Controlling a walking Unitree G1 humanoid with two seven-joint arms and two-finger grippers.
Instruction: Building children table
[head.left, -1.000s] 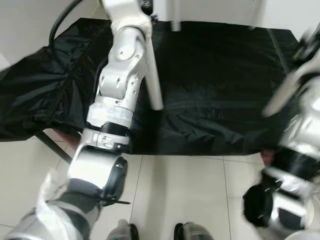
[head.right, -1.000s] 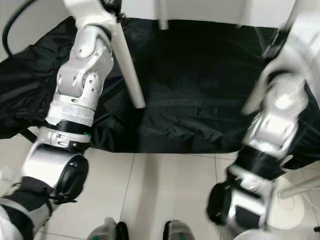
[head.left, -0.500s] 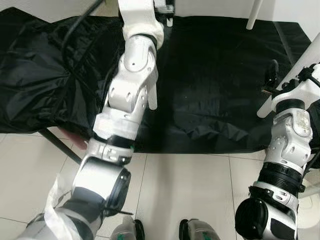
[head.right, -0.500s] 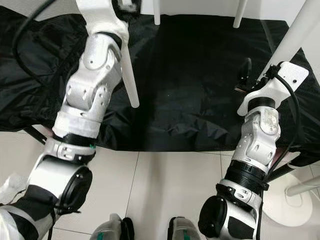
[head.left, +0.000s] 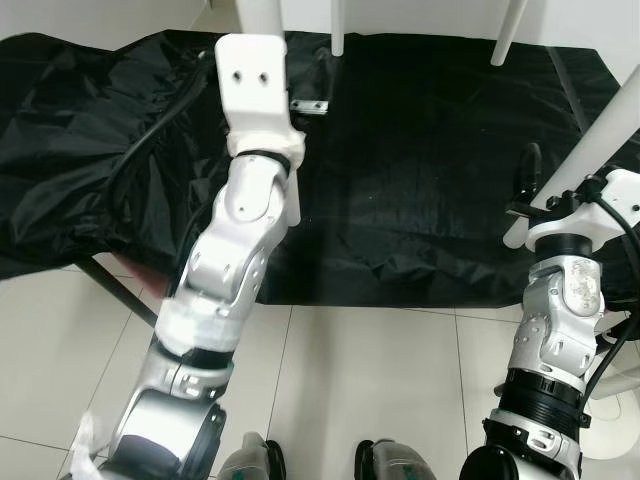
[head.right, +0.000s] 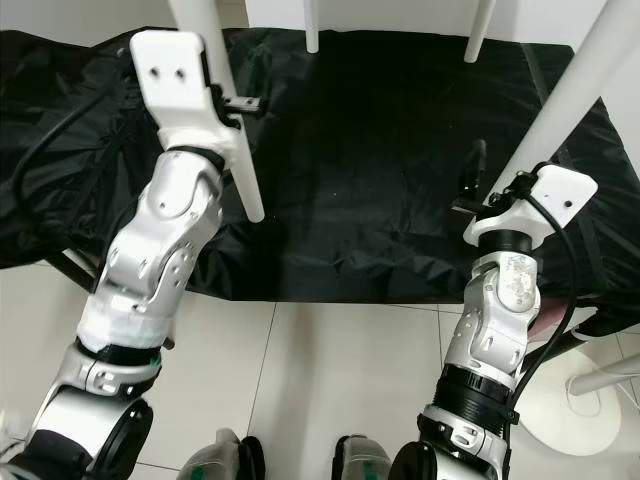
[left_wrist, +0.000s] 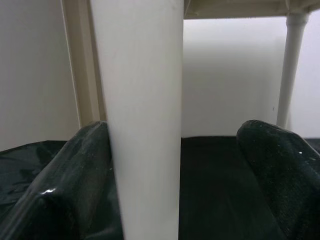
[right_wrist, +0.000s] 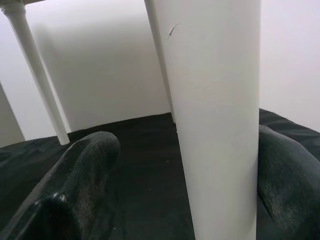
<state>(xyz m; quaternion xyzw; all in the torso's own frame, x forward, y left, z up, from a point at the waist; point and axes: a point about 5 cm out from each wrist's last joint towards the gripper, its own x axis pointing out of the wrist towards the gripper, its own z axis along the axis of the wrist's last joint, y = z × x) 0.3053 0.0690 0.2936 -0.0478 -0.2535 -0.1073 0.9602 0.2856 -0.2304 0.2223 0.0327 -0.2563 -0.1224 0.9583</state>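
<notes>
Four white table legs on view, standing on a black sheet (head.left: 420, 200) spread over a work table on a pale tiled floor (head.left: 370, 390): two near ones, two far ones at the back edge of the sheet. No brand, label or writing readable anywhere.

Left gripper (left_wrist: 175, 175) raised around the near left leg (left_wrist: 142, 120); one black finger (left_wrist: 75, 180) touching the leg's side, the other standing clear of it, so spread open rather than clamped. Right gripper (right_wrist: 175, 185) set around the near right leg (right_wrist: 217, 115); one finger (right_wrist: 282, 175) against the leg, the other (right_wrist: 85, 175) apart from it, likewise open. Far left leg (head.left: 338, 28) and far right leg (head.left: 508, 30) well behind the two arms, untouched. Two robot feet (head.left: 320, 465) down on the tiles.
</notes>
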